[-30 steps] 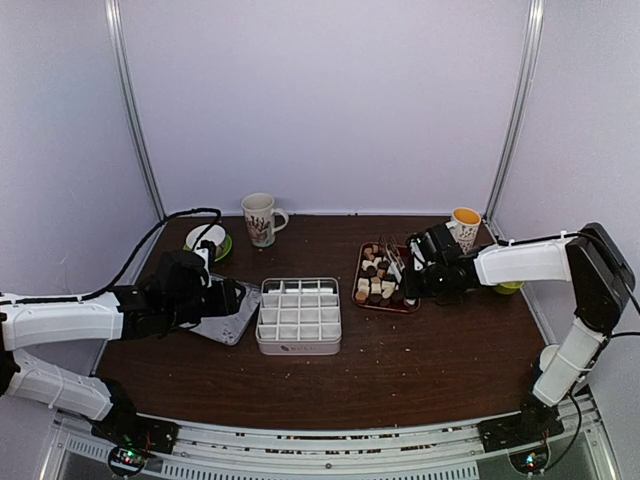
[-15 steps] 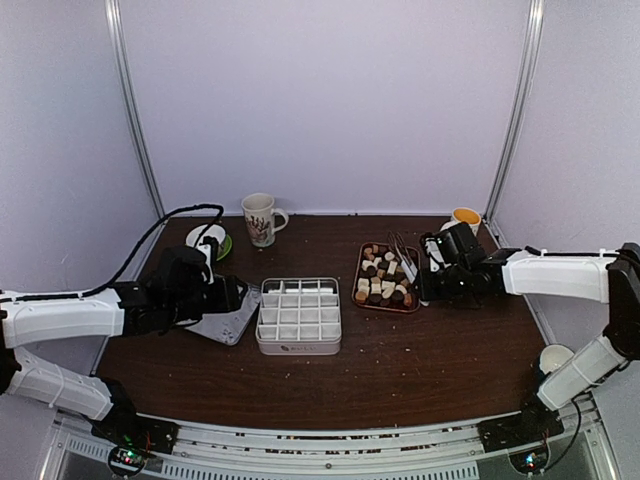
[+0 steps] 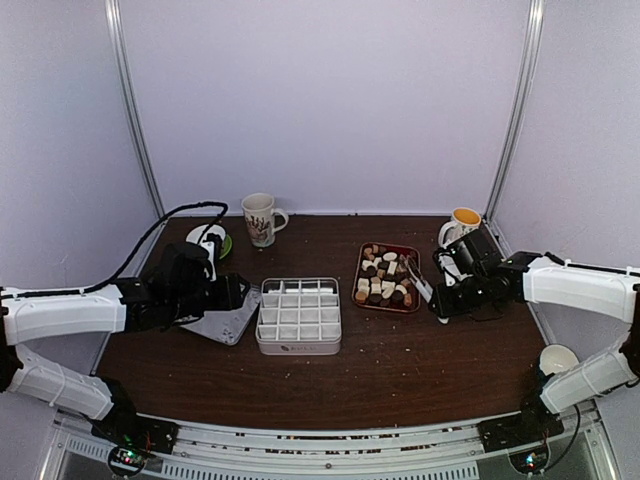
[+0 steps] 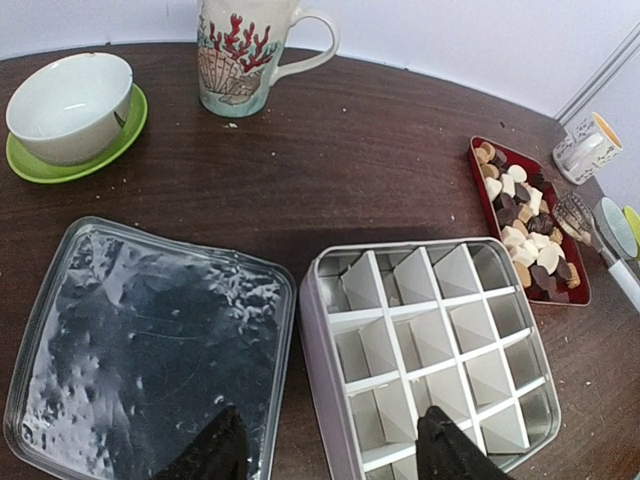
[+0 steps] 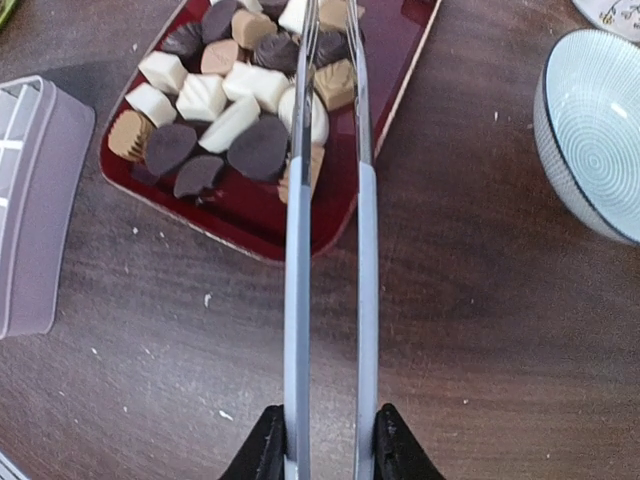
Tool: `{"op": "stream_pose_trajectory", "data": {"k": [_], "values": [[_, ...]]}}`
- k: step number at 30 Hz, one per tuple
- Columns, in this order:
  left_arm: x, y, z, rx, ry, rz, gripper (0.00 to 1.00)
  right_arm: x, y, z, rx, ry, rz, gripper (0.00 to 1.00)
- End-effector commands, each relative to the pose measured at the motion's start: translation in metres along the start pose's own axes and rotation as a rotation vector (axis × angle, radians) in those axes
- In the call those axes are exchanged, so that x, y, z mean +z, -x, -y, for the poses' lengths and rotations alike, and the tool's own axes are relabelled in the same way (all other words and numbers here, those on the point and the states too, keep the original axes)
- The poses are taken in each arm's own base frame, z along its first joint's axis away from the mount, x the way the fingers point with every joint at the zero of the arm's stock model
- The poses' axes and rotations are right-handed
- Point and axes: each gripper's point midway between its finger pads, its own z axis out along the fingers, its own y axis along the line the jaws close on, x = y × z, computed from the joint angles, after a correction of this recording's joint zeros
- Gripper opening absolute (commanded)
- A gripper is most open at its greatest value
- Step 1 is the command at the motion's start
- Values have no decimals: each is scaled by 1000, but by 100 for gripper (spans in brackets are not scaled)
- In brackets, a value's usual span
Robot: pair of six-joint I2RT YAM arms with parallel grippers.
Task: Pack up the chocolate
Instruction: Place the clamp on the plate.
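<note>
Right gripper (image 5: 325, 440), clamped on tongs (image 5: 328, 250), had pulled back from the chocolate (image 5: 230, 100); left gripper (image 4: 335, 450) gaped; divided tin (image 4: 318, 340) empty.

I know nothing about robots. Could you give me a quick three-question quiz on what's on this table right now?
1. True or false: the divided box already holds chocolate.
2. What does the right gripper grip? A a spoon, B the tongs, C a knife.
3. Fill in: the chocolate lies on a red ____.
Key: 1 false; 2 B; 3 tray.
</note>
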Motion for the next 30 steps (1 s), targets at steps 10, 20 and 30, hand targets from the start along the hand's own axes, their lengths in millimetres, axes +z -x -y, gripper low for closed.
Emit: {"op": "stream_pose_trajectory", "data": {"k": [10, 20, 30], "values": [[0, 12, 5, 22, -4, 26, 60, -17, -35, 3, -24, 22, -132, 27], [3, 15, 5, 38, 12, 33, 60, -50, -36, 6, -27, 11, -140, 31], [1, 18, -1, 49, 43, 42, 60, -60, -38, -1, -48, 50, -156, 31]]}}
